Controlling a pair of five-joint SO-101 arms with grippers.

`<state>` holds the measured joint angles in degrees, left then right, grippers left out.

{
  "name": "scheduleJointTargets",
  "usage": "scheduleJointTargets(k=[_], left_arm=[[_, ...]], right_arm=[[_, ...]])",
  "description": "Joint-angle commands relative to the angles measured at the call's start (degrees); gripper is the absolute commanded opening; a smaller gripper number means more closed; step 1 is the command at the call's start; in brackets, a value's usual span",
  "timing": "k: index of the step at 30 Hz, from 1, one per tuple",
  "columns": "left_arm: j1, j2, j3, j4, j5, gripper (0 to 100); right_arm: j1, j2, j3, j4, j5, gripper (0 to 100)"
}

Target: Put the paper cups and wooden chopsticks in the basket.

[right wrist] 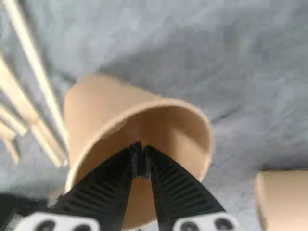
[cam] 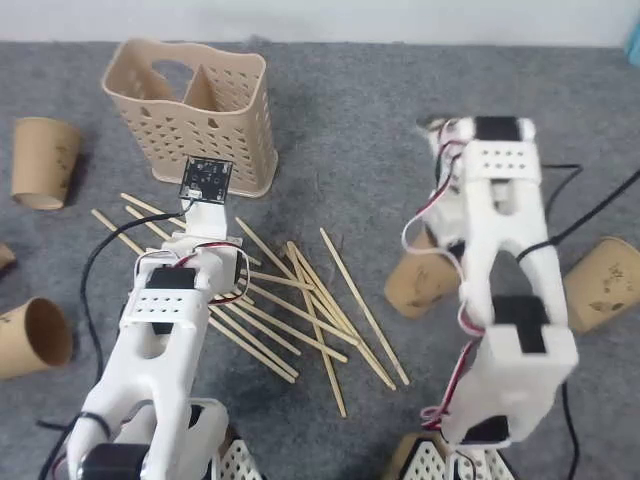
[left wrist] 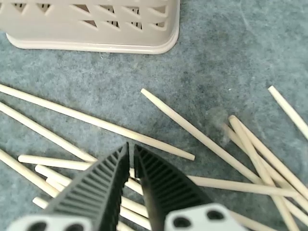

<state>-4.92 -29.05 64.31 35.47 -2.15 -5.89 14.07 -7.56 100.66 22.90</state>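
Both grippers are hovering with jaws narrow: left gripper (left wrist: 131, 148) over wooden chopsticks (left wrist: 96, 121), right gripper (right wrist: 138, 150) at a paper cup (right wrist: 144, 118) mouth. You're likely starting pickups; opening wider comes next.

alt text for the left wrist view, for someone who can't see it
The left pincer, fingers together and holding nothing, points down at wooden chopsticks scattered crisscross on the grey felt surface. Beyond them stands the lower edge of the beige perforated basket.
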Motion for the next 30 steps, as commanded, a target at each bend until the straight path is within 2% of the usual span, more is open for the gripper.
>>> scheduleJointTargets(k=[1,11,13,17,19,24,30], left_arm=[[-0.4,-2.3,-0.5,-1.2,-0.4,1],[-0.5,-2.3,-0.5,-1.2,-0.4,1],[-1.5,-2.5,-0.5,-1.2,-0.4,1],[-2.4,-2.6,-0.6,-1.3,-0.4,1],[-2.4,-2.7,-0.6,-1.3,-0.4,1],[-2.4,-2.7,-0.6,-1.3,-0.4,1],[-2.9,-2.7,-0.6,-1.3,-0.4,1]], right_arm=[[-2.2,-10.2,4.6,2.1,-0.4,0.9],[-2.1,-30.7,6.3,2.2,-0.2,1.2],[-2.0,-33.1,7.4,2.3,-0.3,5.0],[-2.0,-34.1,11.4,1.9,-0.3,19.1],[-1.9,-34.1,13.7,-0.4,-0.2,20.9],[1.1,-34.1,20.9,-8.1,-0.4,15.6],[1.4,-34.1,33.1,-20.5,-0.6,14.8]])
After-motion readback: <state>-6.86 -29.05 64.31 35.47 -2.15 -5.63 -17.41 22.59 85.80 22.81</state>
